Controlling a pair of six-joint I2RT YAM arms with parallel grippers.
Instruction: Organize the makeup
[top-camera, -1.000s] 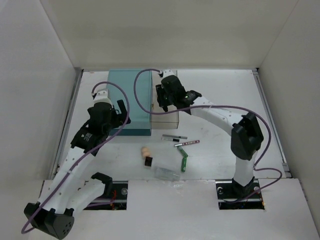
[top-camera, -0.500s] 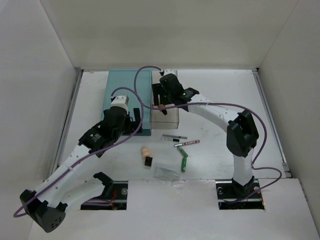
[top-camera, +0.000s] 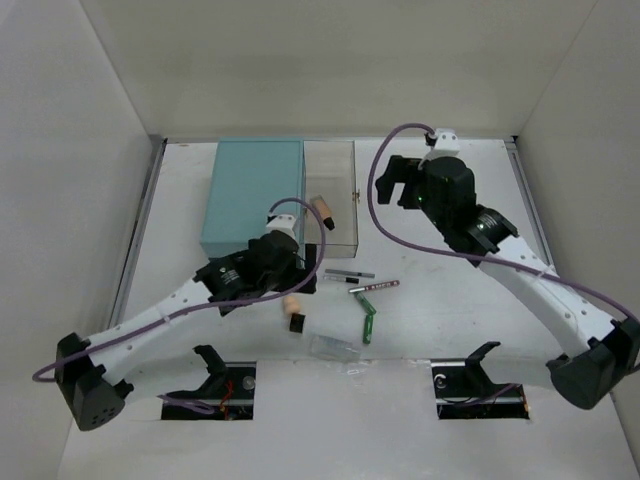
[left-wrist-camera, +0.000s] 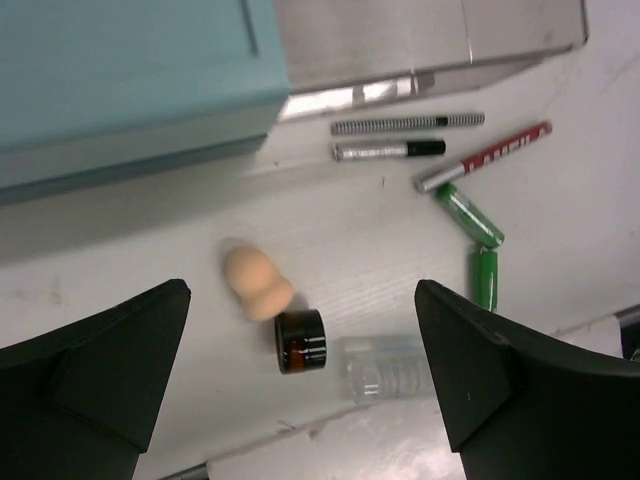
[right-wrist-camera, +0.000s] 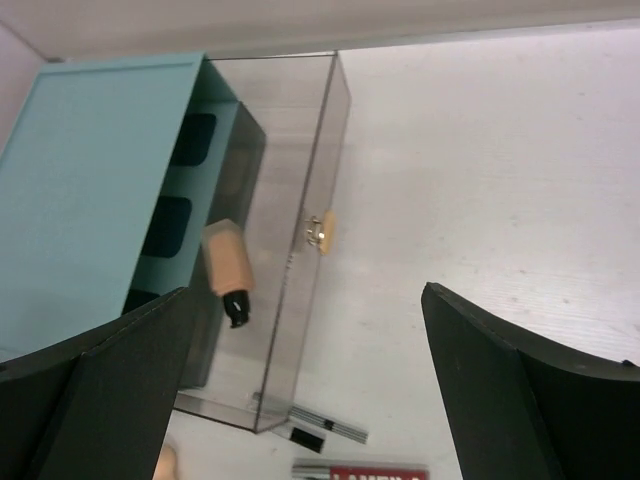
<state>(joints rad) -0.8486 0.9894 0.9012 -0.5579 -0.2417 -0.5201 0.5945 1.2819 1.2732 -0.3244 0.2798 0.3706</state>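
Observation:
The makeup lies on the white table in front of the teal box (top-camera: 250, 190). A beige sponge (left-wrist-camera: 256, 285) touches a small black jar (left-wrist-camera: 300, 341), with a clear packet (left-wrist-camera: 393, 367) beside them. Two grey pencils (left-wrist-camera: 405, 123), a pink-red pencil (left-wrist-camera: 485, 157) and two green sticks (left-wrist-camera: 478, 245) lie to the right. The tan black-capped tube (right-wrist-camera: 228, 265) lies inside the clear drawer (right-wrist-camera: 290, 250). My left gripper (left-wrist-camera: 302, 295) hangs open above the sponge and jar. My right gripper (right-wrist-camera: 305, 292) is open and empty, raised to the right of the drawer.
White walls close in the table at the left, back and right. The teal box (right-wrist-camera: 90, 180) stands at the back left with its clear drawer (top-camera: 340, 230) pulled out to the right. Bare table stretches on the right side, under my right arm (top-camera: 500, 250).
My right gripper opened, left the tan tube in the clear drawer and drew back up and to the right. My left arm swung from over the teal box toward the sponge.

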